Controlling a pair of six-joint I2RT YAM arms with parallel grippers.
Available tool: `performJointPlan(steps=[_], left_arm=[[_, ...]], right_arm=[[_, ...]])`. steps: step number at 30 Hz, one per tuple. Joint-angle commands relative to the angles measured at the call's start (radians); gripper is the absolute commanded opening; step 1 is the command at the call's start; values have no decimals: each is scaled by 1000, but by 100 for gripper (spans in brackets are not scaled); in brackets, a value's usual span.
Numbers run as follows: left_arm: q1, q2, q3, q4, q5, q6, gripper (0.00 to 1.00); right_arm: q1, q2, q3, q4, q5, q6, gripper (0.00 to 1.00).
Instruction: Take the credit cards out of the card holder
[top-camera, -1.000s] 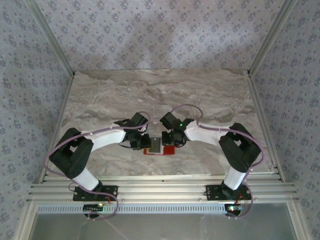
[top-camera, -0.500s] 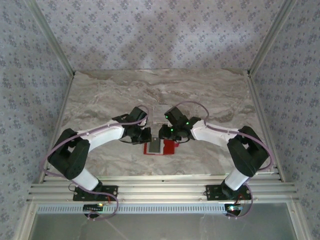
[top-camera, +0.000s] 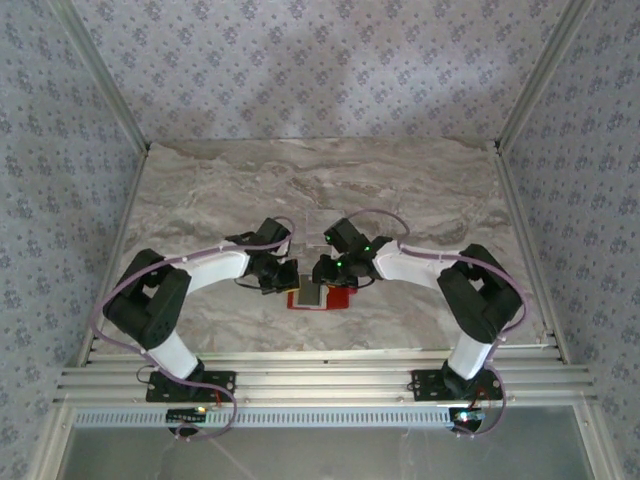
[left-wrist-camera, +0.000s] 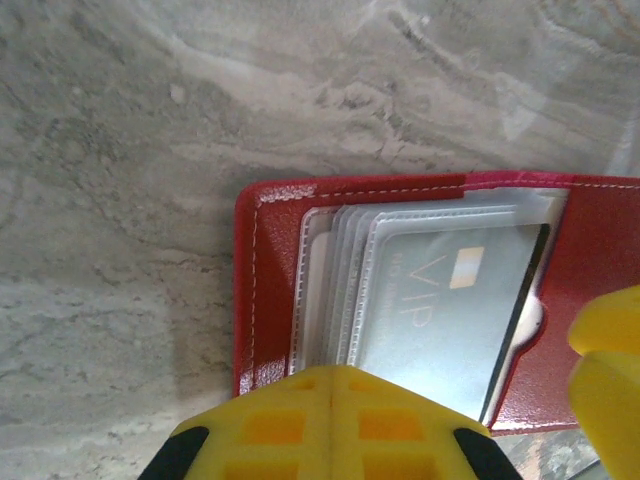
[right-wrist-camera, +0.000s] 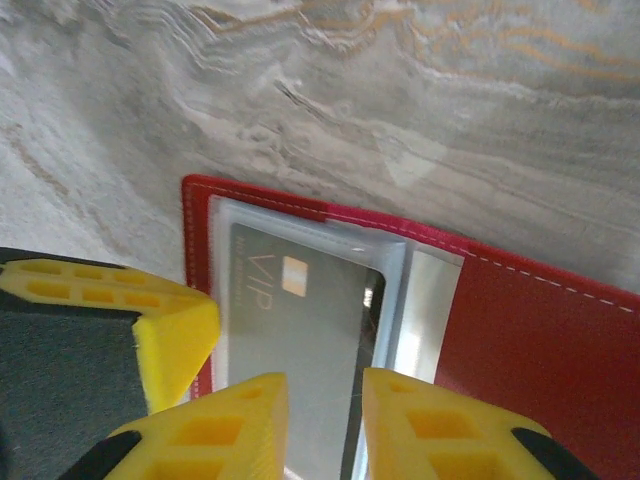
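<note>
Left fingers (left-wrist-camera: 270, 435) closed; card holder (left-wrist-camera: 272, 215) beneath tips

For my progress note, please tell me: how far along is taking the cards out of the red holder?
Done: the card holder lies open on the table. In hand: the left tool is shut at its near edge; the right tool stands slightly open over the VIP card. Left: that card sits in its clear pocket, so all pulling remains.
</note>
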Motion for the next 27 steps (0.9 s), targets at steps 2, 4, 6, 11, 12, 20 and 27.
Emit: performJointPlan(steps=[2, 4, 6, 11, 12, 20, 27], left_arm=[[8, 17, -16, 11, 23, 6, 4], [10, 22, -21, 10, 24, 8, 4], [10, 23, -20, 8, 23, 9, 4], [9, 23, -21, 6, 21, 11, 4], [10, 24, -20, 7, 21, 11, 4], [12, 22, -21, 1, 17, 15, 4], [11, 29, -20, -1, 15, 14, 3]], right_arm=[[17, 27, 38, 0, -27, 13, 27], [24, 29, 40, -3, -23, 16, 28], [32, 22, 42, -19, -4, 16, 28], [40, 7, 48, -51, 39, 5, 28], [40, 13, 50, -49, 33, 4, 28], [46, 47, 68, -74, 48, -8, 29], [46, 43, 76, -120, 82, -31, 29]])
